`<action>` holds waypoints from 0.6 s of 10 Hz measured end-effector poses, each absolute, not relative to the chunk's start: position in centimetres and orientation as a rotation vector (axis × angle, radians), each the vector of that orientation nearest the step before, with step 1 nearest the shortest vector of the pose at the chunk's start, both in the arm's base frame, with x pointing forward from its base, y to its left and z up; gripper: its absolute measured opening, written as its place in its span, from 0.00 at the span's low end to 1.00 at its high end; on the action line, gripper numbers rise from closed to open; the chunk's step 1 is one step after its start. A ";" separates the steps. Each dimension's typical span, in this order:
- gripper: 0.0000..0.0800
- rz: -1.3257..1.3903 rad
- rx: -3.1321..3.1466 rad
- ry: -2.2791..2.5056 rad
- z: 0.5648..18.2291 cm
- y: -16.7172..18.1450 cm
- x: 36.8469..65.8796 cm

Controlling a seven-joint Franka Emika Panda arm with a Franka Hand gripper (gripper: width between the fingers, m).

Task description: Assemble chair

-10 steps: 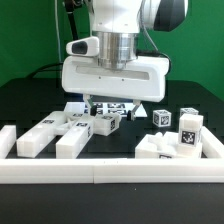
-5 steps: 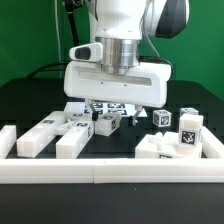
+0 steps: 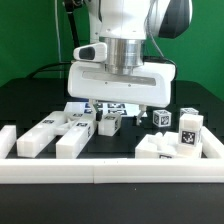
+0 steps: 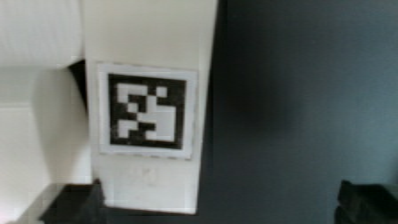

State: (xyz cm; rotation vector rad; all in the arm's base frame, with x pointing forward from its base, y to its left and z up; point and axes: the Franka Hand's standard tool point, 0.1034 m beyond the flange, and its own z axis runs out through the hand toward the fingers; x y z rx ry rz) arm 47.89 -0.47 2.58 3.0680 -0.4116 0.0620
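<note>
The tool [image 3: 107, 103] is hovering wide open and empty over a tagged chair bar [image 4: 151, 60] lying on the surface [image 3: 30, 100]. I judge it should be centring the bar between its fingers and descending squarely before closing.

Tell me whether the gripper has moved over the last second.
Yes. The gripper has slid toward the exterior view's right. Its body's edge on that side now reaches past the small cube, which has stayed where it was.

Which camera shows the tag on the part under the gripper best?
The wrist view: the tag on the white bar looms large there. In the exterior view the gripper does not block that spot; the tag just looks small.
</note>
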 end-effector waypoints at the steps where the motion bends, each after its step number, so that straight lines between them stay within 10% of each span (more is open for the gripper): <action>1: 0.81 0.063 3.070 -0.408 2.6 -0.3 47.9; 6: 0.81 0.068 3.078 -0.389 2.7 0.7 48.2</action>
